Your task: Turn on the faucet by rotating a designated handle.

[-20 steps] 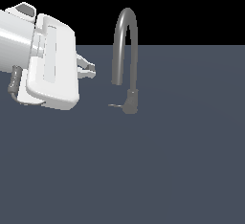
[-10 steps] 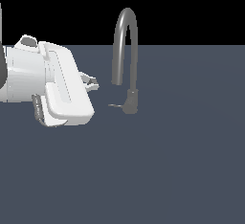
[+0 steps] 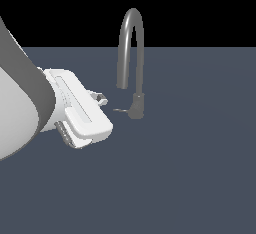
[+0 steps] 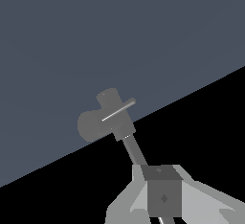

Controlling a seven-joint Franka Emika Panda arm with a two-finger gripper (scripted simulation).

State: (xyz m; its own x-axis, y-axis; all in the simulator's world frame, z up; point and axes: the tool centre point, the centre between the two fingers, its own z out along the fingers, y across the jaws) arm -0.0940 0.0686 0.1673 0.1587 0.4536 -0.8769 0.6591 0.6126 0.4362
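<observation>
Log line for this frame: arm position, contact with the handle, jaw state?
gripper: beside faucet, on the exterior view's left | handle: no contact visible | jaws: state unclear

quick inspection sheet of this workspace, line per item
surface: flat dark grey-blue floor, bare where it shows
faucet: grey gooseneck faucet upright, spout arching toward the exterior view's left
handle: thin handle pointing from the base toward the exterior view's left, untouched
clutter: nothing seen
pincer: pincer beside the handle, short of it with a gap; open or shut cannot be told
cables: nothing seen
surroundings: black background above the surface; white robot arm fills the exterior view's left
</observation>
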